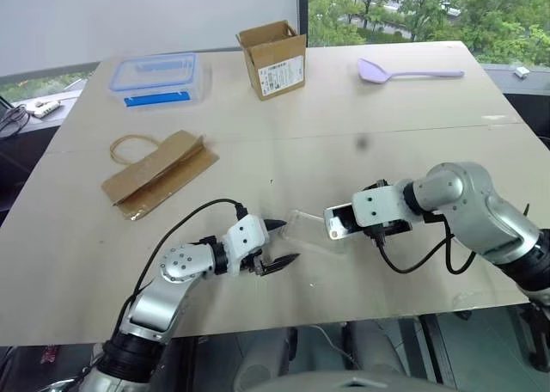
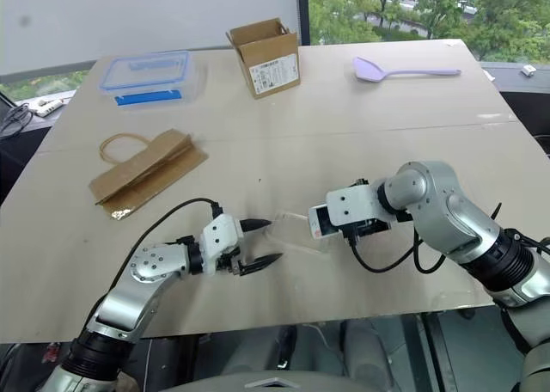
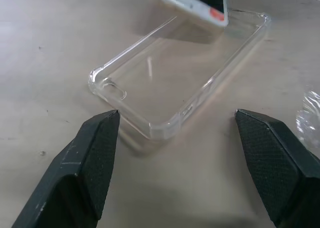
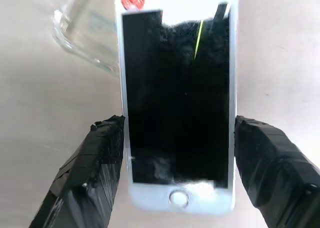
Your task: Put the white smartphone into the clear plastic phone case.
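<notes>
Left pincer [image 1: 282, 242] low over the table [image 1: 361, 125], fingers spread wide, empty, pointing at the near end of the clear case [image 3: 180, 73]. Case lies flat on the table between the two arms, open side up. Right pincer [image 4: 177, 138] clamps the white phone [image 4: 177, 103] by its long edges, screen up, far end tilted down over the case's other end.

Bright daylight from window [image 1: 412, 5] behind table [image 1: 344, 117]; soft shadows; head views sharp, wrist views slightly soft.
</notes>
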